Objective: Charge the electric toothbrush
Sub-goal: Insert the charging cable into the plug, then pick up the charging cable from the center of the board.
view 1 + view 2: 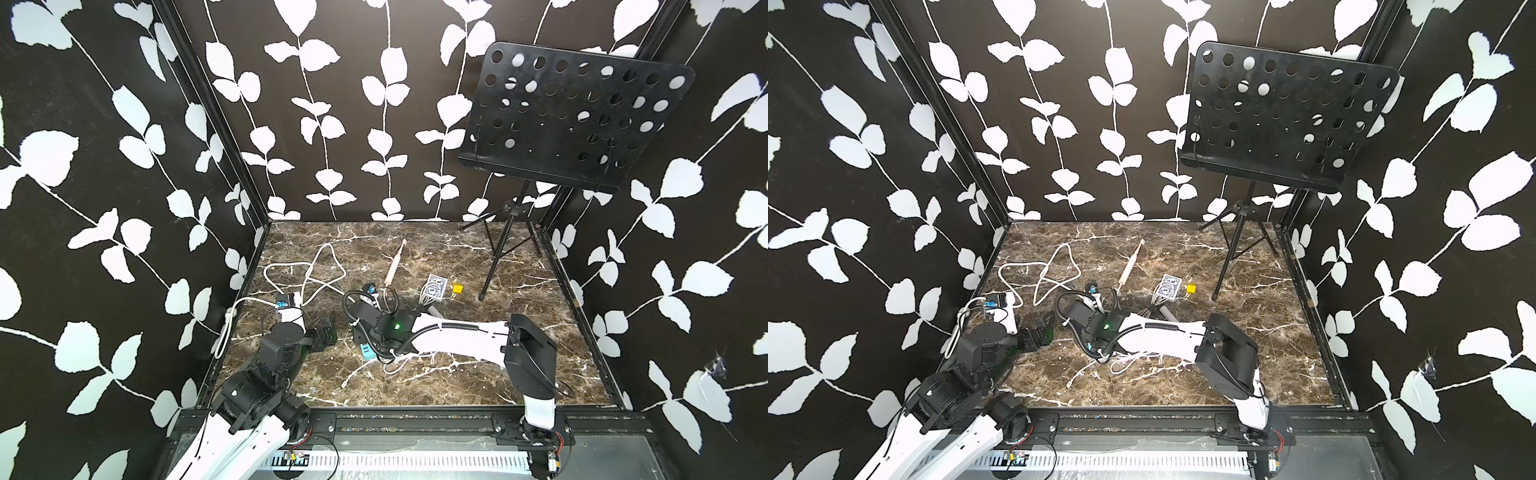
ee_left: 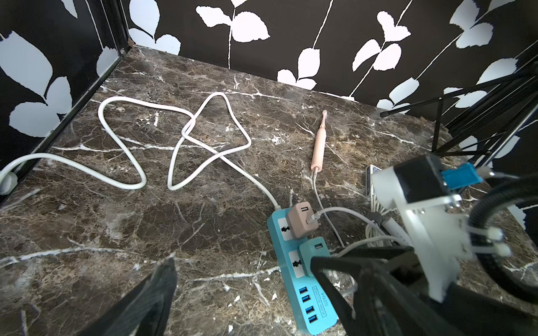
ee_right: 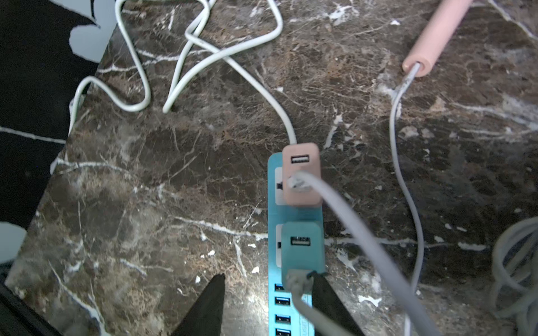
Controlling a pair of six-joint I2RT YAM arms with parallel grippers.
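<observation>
The pink electric toothbrush (image 1: 392,266) (image 1: 1128,264) (image 2: 318,145) (image 3: 433,35) lies flat mid-table with a thin grey cable in its base. Nearer me is a teal power strip (image 2: 305,293) (image 3: 281,314) carrying a pink adapter (image 2: 301,219) (image 3: 301,174) and a teal adapter (image 2: 313,256) (image 3: 302,247), each with a cable plugged in. My right gripper (image 3: 267,291) hovers over the strip, open. The grey plug (image 3: 297,279) in the teal adapter sits between its fingers, against one of them. My left gripper (image 1: 328,328) (image 2: 262,296) stands wide open to the left of the strip, holding nothing.
The strip's thick white cord (image 1: 316,270) loops across the back left. A card deck (image 1: 435,284), a yellow cube (image 1: 458,287) and a bundled cable (image 1: 428,296) lie right of the toothbrush. A black music stand (image 1: 573,116) occupies the back right corner.
</observation>
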